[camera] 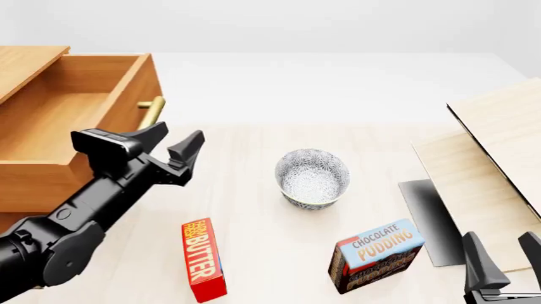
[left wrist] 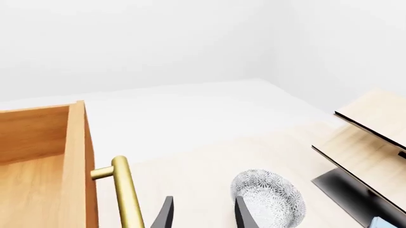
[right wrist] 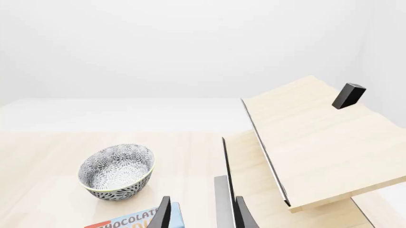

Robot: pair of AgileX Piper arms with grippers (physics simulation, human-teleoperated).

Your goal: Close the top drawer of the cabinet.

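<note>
The top drawer (camera: 63, 120) is a honey-brown wooden box pulled out of the cabinet (camera: 25, 66) at the left; its inside looks empty. Its brass bar handle (camera: 151, 113) sits on the drawer front and also shows in the left wrist view (left wrist: 127, 194), beside the drawer front (left wrist: 79, 161). My left gripper (camera: 176, 143) is open and empty, just to the right of the handle, a little nearer than it. My right gripper (camera: 507, 253) is open and empty at the near right corner, far from the cabinet.
A patterned bowl (camera: 313, 177) stands mid-table. A red butter box (camera: 203, 258) and a chocolate pudding box (camera: 376, 253) lie near the front. Pale light-wood panels (camera: 498, 158) over a dark base (camera: 431, 218) stand on the right.
</note>
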